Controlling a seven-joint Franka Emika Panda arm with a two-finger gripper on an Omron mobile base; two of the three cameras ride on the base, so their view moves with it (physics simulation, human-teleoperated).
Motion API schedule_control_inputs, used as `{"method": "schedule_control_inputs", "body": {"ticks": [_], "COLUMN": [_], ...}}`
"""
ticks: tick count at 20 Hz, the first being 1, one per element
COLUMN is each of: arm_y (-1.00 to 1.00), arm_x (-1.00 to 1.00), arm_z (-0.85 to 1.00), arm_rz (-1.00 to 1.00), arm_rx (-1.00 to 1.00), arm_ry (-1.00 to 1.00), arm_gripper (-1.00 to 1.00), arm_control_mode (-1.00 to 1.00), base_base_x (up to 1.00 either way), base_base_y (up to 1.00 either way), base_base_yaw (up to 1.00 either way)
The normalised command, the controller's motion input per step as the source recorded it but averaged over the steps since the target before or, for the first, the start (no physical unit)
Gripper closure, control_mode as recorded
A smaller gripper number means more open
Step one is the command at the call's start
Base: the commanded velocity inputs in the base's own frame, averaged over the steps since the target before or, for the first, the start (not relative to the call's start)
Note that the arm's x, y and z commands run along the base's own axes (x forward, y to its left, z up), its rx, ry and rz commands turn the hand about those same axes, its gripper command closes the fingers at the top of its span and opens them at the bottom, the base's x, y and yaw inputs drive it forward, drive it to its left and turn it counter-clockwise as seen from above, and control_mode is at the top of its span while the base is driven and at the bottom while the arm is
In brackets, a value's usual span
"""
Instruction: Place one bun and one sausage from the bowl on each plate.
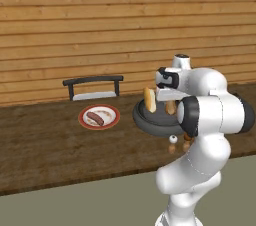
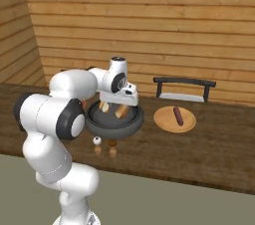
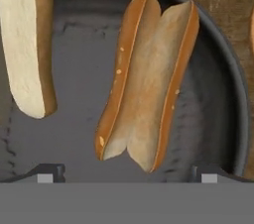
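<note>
Two split hot-dog buns lie in the wide, shallow, dark grey-black round bowl [image 3: 74, 119] with its thick rim. The golden-brown bun [image 3: 146, 82] lies open, cut face up, near the middle of the hand view; the paler, cream-faced bun [image 3: 27, 39] sits at the upper left, apart from the first, running out of the top edge. In the left base view one bun [image 1: 149, 99] stands tilted at the bowl's [image 1: 145, 120] left side.

The fingers [image 3: 126, 173] stand wide apart, released, grasping nothing. Their two dark tips flank the lower end of the golden-brown bun, one to each side, not touching it. The white hand hangs directly above the bowl [image 2: 117, 122] in both base views.

The bowl rests on the dark brown wooden table [image 1: 50, 155], around the middle of its depth. Just in front of the bowl stand two small shakers: a white-topped one [image 2: 97, 144] and a brown one [image 2: 113, 147], close together.

One flat round white plate with a red-brown rim [image 1: 112, 120] lies on the table beside the bowl, apart from it. A single dark reddish-brown sausage [image 1: 95, 118] lies on it. In the right base view a second, tan plate [image 2: 164, 119] lies on the bowl's other side, with its own sausage.

Behind each plate, a black-framed chair back [image 1: 93, 81] shows above the far table edge, against a horizontal light wooden plank wall [image 1: 100, 20].
</note>
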Motion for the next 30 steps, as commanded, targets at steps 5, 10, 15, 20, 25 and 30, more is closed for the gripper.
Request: {"method": "schedule_control_inputs", "body": {"ticks": [5,10,15,20,25,30], "arm_y": [-0.03,-0.01,0.0,0.0,0.0,0.0], "arm_x": [0.32,0.4,0.0,-0.25,-0.02,0.0], "arm_z": [-0.12,-0.21,-0.27,-0.13,-0.02,0.0], "arm_rz": [-0.07,-0.06,-0.06,-0.03,-0.03,0.0], "arm_rx": [0.0,0.0,0.0,0.0,0.0,0.0], "arm_ry": [0.0,0.0,0.0,0.0,0.01,0.0], "arm_gripper": [-1.0,-1.0,-1.0,-1.0,1.0,1.0], "arm_control_mode": [-1.0,-1.0,-1.0,-1.0,-1.0,-1.0], "base_base_x": [0.0,0.0,0.0,0.0,0.0,0.0], "base_base_y": [0.0,0.0,0.0,0.0,0.0,0.0], "base_base_yaw": [0.0,0.0,0.0,0.0,0.0,0.0]}}
